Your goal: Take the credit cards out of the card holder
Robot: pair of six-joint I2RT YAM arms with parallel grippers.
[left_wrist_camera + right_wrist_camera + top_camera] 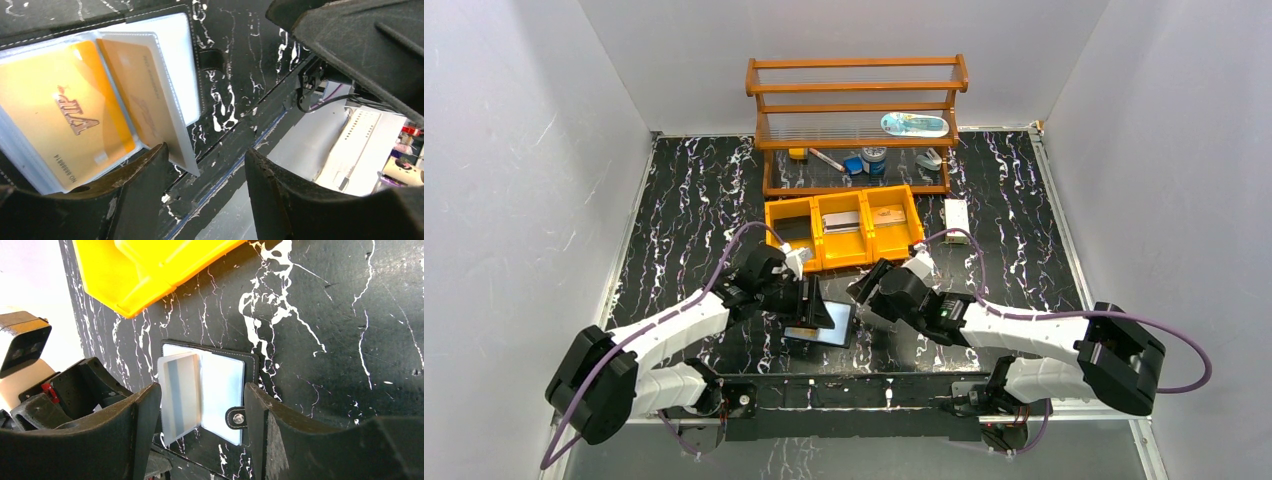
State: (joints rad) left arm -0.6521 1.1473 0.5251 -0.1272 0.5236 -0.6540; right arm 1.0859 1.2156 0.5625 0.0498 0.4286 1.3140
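The card holder [836, 322] lies open on the black marbled table between both grippers, its pale inner panels up. In the left wrist view its clear sleeves [172, 60] hold a gold VIP card [65, 115], and a tan card [142, 97] sits in a sleeve that stands tilted up. The right wrist view shows the holder [222, 382], the raised sleeve with a striped card [179, 390] and the snap tab [235, 417]. My left gripper [207, 170] is open at the holder's edge, one finger [135, 190] beside the raised sleeve. My right gripper [202, 405] is open just above the holder.
A yellow three-compartment bin [844, 262] stands behind the holder, with flat items in its compartments; its corner also shows in the right wrist view [150, 270]. A wooden shelf [856, 110] with small objects stands at the back. A white box [956, 218] lies to the bin's right.
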